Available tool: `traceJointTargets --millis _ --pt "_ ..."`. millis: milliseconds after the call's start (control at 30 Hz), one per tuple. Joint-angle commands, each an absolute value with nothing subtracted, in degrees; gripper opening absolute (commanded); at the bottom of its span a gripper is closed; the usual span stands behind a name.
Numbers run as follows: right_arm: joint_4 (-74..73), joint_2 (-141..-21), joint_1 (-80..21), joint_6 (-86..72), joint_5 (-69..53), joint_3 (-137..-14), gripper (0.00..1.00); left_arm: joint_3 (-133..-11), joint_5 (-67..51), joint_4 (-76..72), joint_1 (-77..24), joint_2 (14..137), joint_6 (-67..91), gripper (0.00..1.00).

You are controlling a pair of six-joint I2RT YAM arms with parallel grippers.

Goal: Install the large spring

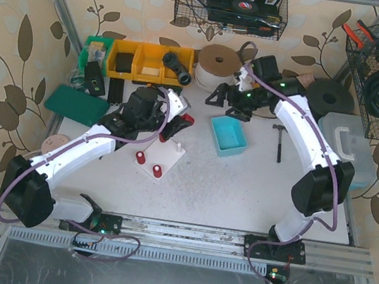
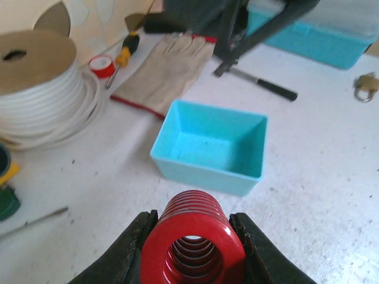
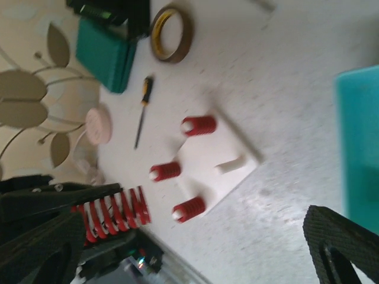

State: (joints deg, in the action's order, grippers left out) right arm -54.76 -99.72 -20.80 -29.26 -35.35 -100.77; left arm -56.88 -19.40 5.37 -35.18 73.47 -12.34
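My left gripper (image 1: 178,121) is shut on the large red spring (image 1: 187,120) and holds it above the table, just beyond the far corner of the white base plate (image 1: 166,154). In the left wrist view the spring (image 2: 192,204) sits between both black jaws of the gripper (image 2: 192,222), its open end facing the camera. The plate (image 3: 222,151) carries three small red springs (image 3: 198,125) on pegs and one bare white peg (image 3: 231,164). The large spring also shows in the right wrist view (image 3: 115,212). My right gripper (image 1: 236,95) is open and empty at the back of the table.
A teal bin (image 1: 227,135) stands right of the plate, directly ahead of the left gripper (image 2: 210,145). A hammer (image 1: 279,141), a glove (image 2: 163,71) and a cable spool (image 1: 215,64) lie behind it. A green case (image 1: 77,104), a tape roll (image 3: 172,32) and a screwdriver (image 3: 142,109) are to the left.
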Motion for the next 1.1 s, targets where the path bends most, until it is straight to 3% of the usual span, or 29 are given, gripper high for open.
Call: traceJointTargets --millis 0,267,567,1067 --pt "-57.3 -97.2 -18.2 -26.7 -24.1 -100.6 1.00 -58.5 -12.4 9.4 -34.5 71.8 -12.9 0.00" --pt "-57.2 -92.7 -15.6 -19.7 -8.8 -95.2 1.00 -61.1 -4.7 12.1 -34.5 79.8 -2.9 0.00" --pt "-52.3 -87.9 -14.4 -21.5 -9.3 -87.2 0.99 -57.3 -4.7 8.6 -34.5 84.8 2.8 0.00" --pt "-52.8 -90.3 -14.3 -20.6 -10.3 -87.8 0.98 -56.6 -7.9 11.5 -36.2 84.8 2.7 0.00"
